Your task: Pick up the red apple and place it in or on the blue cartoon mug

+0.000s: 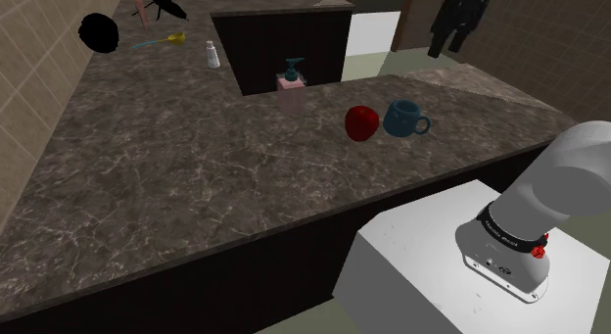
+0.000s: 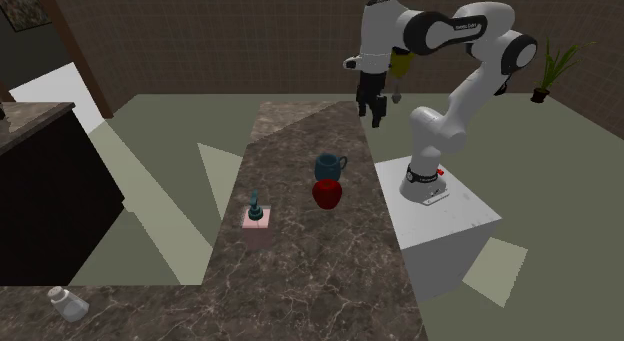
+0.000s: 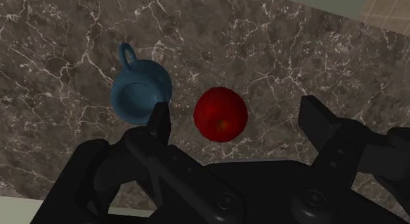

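Note:
A red apple (image 1: pixel 361 122) (image 2: pixel 327 194) (image 3: pixel 220 115) rests on the dark marble counter (image 1: pixel 176 166), just beside a blue mug (image 1: pixel 401 119) (image 2: pixel 328 168) (image 3: pixel 140 94) that stands upright with its mouth open and empty. Apple and mug sit close together, with a clear gap between them. My black gripper (image 2: pixel 375 109) (image 1: pixel 455 23) (image 3: pixel 236 114) hangs high above the counter, looking straight down at both. Its fingers (image 3: pixel 159 121) stand wide apart with nothing between them; the apple lies far below the gap.
A pink soap dispenser (image 1: pixel 291 87) (image 2: pixel 257 224) stands on the counter past the apple. A small white shaker (image 1: pixel 211 55) (image 2: pixel 70 304), a black round object (image 1: pixel 99 32) and a yellow-tipped stick (image 1: pixel 162 40) lie at the far end. The white stand (image 1: pixel 441 273) adjoins the counter edge.

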### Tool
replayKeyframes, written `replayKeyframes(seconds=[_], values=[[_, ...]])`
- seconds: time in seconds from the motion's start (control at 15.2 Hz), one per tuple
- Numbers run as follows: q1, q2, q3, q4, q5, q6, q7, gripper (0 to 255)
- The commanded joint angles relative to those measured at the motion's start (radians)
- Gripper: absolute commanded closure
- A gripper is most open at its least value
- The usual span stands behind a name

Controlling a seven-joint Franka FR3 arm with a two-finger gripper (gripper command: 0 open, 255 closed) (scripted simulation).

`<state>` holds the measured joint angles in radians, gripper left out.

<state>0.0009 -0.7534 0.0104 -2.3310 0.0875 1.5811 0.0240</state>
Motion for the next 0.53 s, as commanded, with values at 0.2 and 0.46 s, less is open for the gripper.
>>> replayKeyframes(seconds=[0.2, 0.46], values=[[0.002, 0.071, 0.017, -0.03, -0.003, 0.101, 0.004, 0], [0.003, 0.182, 0.04, -0.05, -0.009, 0.232, 0.013, 0]])
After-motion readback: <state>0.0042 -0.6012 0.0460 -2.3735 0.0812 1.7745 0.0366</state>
